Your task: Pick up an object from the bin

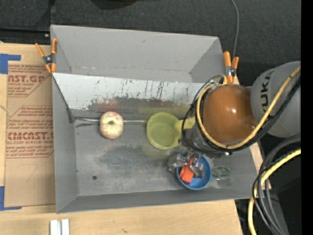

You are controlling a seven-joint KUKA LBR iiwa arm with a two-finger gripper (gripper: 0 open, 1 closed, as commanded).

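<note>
A grey metal bin (63,146) with sloping walls and a scuffed floor holds a few things that lie well apart.

The arm (279,102), thick and grey with yellow-and-black cables looped round it, comes in over the bin's right wall. A glossy orange-brown dome (227,114) covers its wrist and points down at the floor. Below the dome, the gripper (190,163) hangs over the bin's lower right corner. It is a tangle of dark metal from this angle, and whether it is apart or together cannot be told.

A pale green cup (163,130) stands upright in the middle of the bin, mouth up. A stub of the same green sticks out to its right, toward the dome.

The gripper is over a blue bowl (200,180), which sits near the front wall at the lower right. It is round and shallow, open side up, with no long axis. The gripper hides its upper left half.

A yellowish apple (111,125) with a pink blush lies on the left side, near the back wall.

A small orange piece (186,174) lies inside the bowl, just under the gripper. Its shape and direction are too hidden to make out.
</note>
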